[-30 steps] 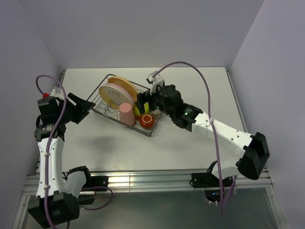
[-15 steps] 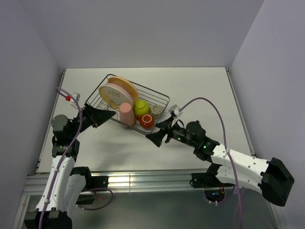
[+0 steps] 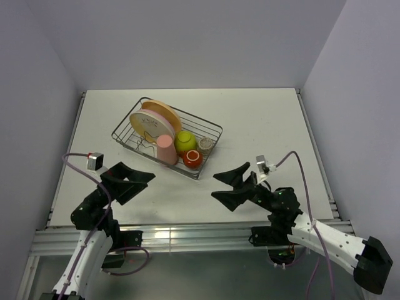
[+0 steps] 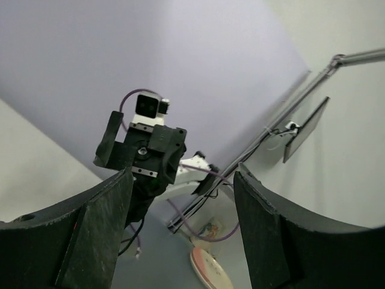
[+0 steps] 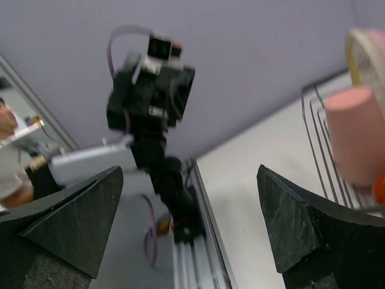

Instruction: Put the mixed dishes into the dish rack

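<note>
Three round plates stand on edge in one silver wire dish rack, with one pink tumbler, one lime-green bowl, one red mug and one grey cup. Right of the rack, the smooth white tabletop gives wide room up to its edge. Nearer than the rack, the left fingers and right fingers are spread apart, holding nothing.

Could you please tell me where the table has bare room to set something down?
Bare: the white table right of the silver wire dish rack, and the far strip behind it. Crowded: the rack's left end, packed with round plates.
</note>
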